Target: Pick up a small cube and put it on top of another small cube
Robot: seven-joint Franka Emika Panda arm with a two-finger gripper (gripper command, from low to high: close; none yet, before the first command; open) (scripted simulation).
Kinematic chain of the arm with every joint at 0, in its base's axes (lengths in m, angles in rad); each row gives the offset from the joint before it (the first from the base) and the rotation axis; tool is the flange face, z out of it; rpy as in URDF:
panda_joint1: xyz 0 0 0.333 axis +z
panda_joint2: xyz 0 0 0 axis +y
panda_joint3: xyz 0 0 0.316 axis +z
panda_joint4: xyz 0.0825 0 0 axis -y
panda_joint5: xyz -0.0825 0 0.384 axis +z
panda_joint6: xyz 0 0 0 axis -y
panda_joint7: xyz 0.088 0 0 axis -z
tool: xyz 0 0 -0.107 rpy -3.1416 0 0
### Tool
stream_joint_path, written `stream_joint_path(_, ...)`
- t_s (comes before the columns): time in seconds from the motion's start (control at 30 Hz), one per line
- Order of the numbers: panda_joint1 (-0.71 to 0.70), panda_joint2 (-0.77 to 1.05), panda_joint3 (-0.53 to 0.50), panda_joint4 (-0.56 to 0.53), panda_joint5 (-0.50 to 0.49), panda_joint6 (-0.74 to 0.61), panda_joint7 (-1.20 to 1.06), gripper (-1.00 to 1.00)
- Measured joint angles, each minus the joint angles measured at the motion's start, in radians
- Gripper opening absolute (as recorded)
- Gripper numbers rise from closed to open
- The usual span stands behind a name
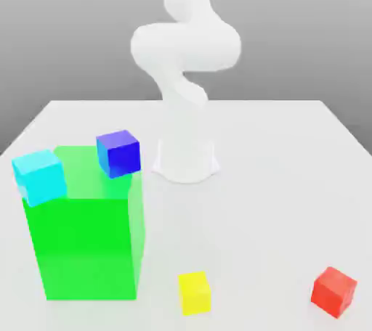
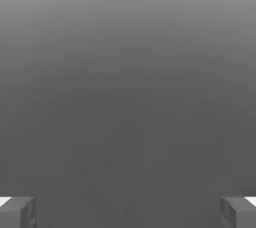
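Observation:
A cyan cube [image 1: 40,176] and a dark blue cube [image 1: 118,152] rest on top of a large green block [image 1: 86,239] at the exterior view's left. On the white table [image 1: 276,177] near its front edge sit a yellow cube [image 1: 195,292] and, further to the exterior view's right, a red cube [image 1: 334,291]. The white arm [image 1: 185,54] rises from its base at the table's middle and leaves the picture at the top. In the hand view my gripper [image 2: 128,212] is open, its two grey fingertips [image 2: 17,211] far apart, with nothing between them and plain grey background beyond.
The arm's round base [image 1: 186,161] stands just beside the green block's back corner. Bare table lies between the yellow and red cubes and across the exterior view's right half.

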Motion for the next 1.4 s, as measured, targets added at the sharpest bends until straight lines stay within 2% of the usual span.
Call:
stream_joint_path(0.57, 0.11, 0.622, 0.173, -0.047, -0.113, 0.211, -0.049, 0.0)
stream_joint_path(0.9, 0.212, 0.983, 0.231, -0.075, -0.165, 0.335, -0.086, 0.0)
stream_joint_path(1.07, 0.278, 1.164, 0.167, -0.045, -0.234, 0.46, -0.042, 0.0)
stream_joint_path(1.1, 0.286, 1.186, 0.157, -0.04, -0.243, 0.477, -0.035, -1.0)
stream_joint_path(1.3, 0.29, 1.196, 0.152, -0.038, -0.249, 0.485, -0.031, -1.0)
stream_joint_path(1.4, 0.263, 1.129, 0.186, -0.053, -0.22, 0.432, -0.053, -1.0)
